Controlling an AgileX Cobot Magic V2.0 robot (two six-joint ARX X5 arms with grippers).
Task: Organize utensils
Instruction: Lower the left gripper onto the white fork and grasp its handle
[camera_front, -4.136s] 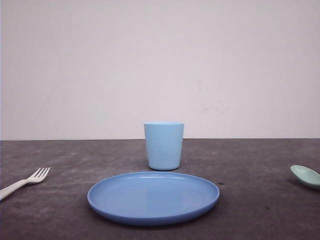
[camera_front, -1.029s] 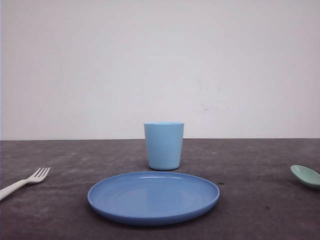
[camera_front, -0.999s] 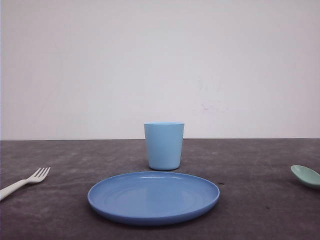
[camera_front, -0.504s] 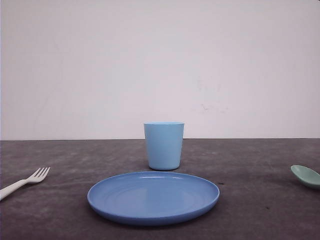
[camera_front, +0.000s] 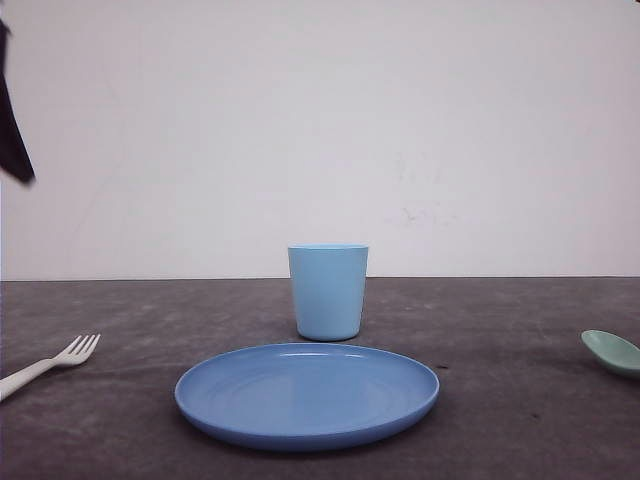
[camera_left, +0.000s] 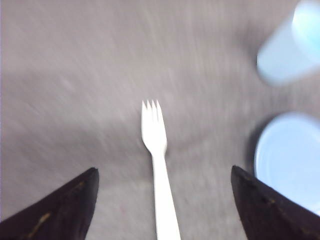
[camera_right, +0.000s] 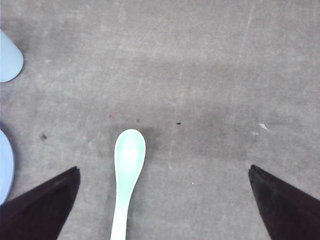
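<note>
Cut off, fork: the small white plastic fork (camera_front: 50, 363) with four tines lies at the front left of the dark grey table (camera_front: 520, 400); the front view's left edge cuts its handle, and the left wrist view cuts the handle end too.
Cut off, spoon: the small mint-green plastic spoon (camera_front: 611, 352) with an oval bowl lies at the far right of the table; the front view shows its bowl alone, the handle running past the edge.
Hard to make out: the left wrist view is blurred, so the fork's tines, the light blue plastic cup (camera_left: 287, 47) and the round blue plastic plate (camera_left: 290, 160) all read soft-edged.
Dark shape: a dark part of the robot enters the front view at the upper left edge; which part it is cannot be told.
Left gripper (camera_left: 162, 210): poised above the table, jaws spread wide apart, nothing between them but the fork's handle, which neither finger touches.
Fork alignment: the fork points its tines away from the left gripper, roughly midway between the two fingers.
Right gripper (camera_right: 162, 202): poised above the table, jaws spread wide, holding nothing.
Spoon alignment: the spoon lies bowl up between the right gripper's fingers, nearer one of them, touching neither.
Centre items: the cup stands upright just behind the plate, with fork and spoon well apart on either side.
</note>
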